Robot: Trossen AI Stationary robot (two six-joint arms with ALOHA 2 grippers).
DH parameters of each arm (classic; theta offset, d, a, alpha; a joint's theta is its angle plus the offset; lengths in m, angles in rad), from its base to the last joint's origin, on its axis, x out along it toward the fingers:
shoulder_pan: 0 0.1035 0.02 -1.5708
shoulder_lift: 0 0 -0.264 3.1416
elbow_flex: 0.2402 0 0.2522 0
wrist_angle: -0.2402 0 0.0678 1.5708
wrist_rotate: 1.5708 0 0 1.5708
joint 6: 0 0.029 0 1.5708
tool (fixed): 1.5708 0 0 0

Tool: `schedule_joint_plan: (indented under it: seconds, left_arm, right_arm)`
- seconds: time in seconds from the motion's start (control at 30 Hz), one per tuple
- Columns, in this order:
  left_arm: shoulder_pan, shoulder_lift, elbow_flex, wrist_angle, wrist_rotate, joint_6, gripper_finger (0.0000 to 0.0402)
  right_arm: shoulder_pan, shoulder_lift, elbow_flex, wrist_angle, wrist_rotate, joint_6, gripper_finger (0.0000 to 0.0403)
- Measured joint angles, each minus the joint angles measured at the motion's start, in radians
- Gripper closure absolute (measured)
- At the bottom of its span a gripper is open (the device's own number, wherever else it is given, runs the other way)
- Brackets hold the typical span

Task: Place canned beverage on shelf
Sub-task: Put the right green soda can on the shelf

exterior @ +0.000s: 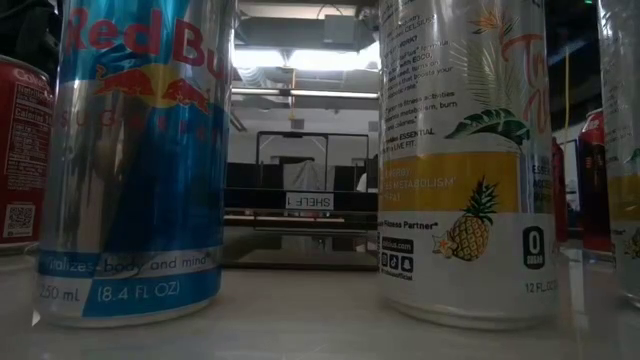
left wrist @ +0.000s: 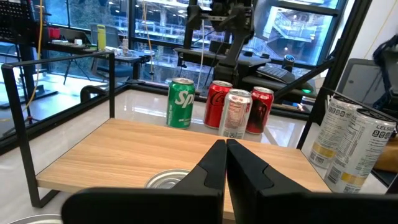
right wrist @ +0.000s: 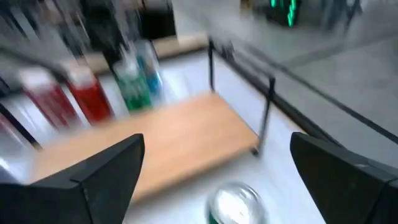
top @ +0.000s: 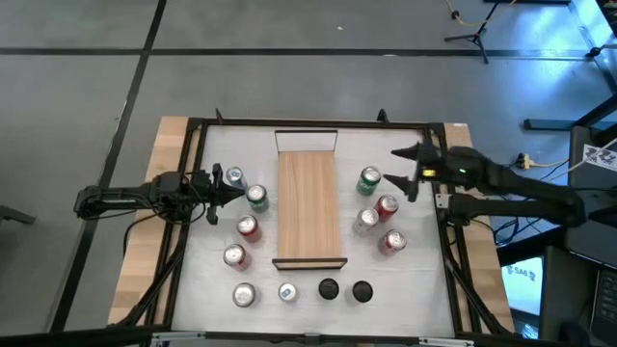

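Around the shelf (top: 309,207), a bare light-wood plank at the middle of the table (top: 415,289), stand twelve cans: four along its left side, four along its right, and four in a row at the near end. The left gripper (top: 234,190) hangs beside the left group of cans (top: 247,204) with its fingers pressed together, holding nothing. The right gripper (top: 397,165) is spread wide well above the table, empty.

Motion-blurred cans (right wrist: 93,93) beyond shelf (right wrist: 155,143)
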Motion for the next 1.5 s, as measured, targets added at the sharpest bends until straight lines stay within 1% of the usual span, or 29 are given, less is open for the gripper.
schedule_joint_plan:
  seconds: [0.17, 0.33, 0.4, 0.47, 0.53, 0.6, 0.8, 0.93, 1.0, 1.1, 1.33, 1.43, 1.5]
  left_arm:
    - [0.0, 0.0, 0.0, 0.0, 0.0, 0.0, 0.0395]
    - [0.0, 0.0, 0.0, 0.0, 0.0, 0.0, 0.0395]
    - [0.0, 0.0, 0.0, 0.0, 0.0, 0.0, 0.0395]
    - [0.0, 0.0, 0.0, 0.0, 0.0, 0.0, 0.0395]
    - [0.0, 0.0, 0.0, 0.0, 0.0, 0.0, 0.0395]
    - [0.0, 0.0, 0.0, 0.0, 0.0, 0.0, 0.0395]
    - [0.0, 0.0, 0.0, 0.0, 0.0, 0.0, 0.0395]
    - [0.0, 0.0, 0.0, 0.0, 0.0, 0.0, 0.0395]
    - [0.0, 0.0, 0.0, 0.0, 0.0, 0.0, 0.0395]
    - [0.0, 0.0, 0.0, 0.0, 0.0, 0.0, 0.0395]
    - [0.0, 0.0, 0.0, 0.0, 0.0, 0.0, 0.0395]
    - [0.0, 0.0, 0.0, 0.0, 0.0, 0.0, 0.0395]
    - [0.0, 0.0, 0.0, 0.0, 0.0, 0.0, 0.0395]
  right_arm:
    - [-0.005, 0.296, 0.246, -0.275, 0.037, -0.067, 0.0004]
    - [-0.055, 0.568, 0.453, -0.519, 0.022, -0.108, 0.0004]
    - [-0.077, 0.667, 0.514, -0.614, 0.02, -0.116, 0.0004]
    - [-0.094, 0.746, 0.557, -0.675, -0.017, -0.139, 0.0004]
    - [-0.101, 0.807, 0.578, -0.692, -0.053, -0.166, 0.0004]
    - [-0.101, 0.853, 0.58, -0.687, -0.058, -0.191, 0.0004]
    - [-0.1, 0.942, 0.58, -0.692, -0.045, -0.208, 0.0004]
    - [-0.1, 0.965, 0.58, -0.691, -0.048, -0.209, 0.0005]
    - [-0.1, 0.967, 0.58, -0.685, -0.048, -0.209, 0.0012]
    - [-0.1, 0.967, 0.58, -0.686, -0.048, -0.209, 0.0039]
    - [-0.1, 0.966, 0.582, -0.686, -0.045, -0.212, 0.0127]
    - [-0.1, 0.965, 0.583, -0.686, -0.046, -0.212, 0.0146]
    - [-0.1, 0.965, 0.583, -0.685, -0.046, -0.213, 0.0147]
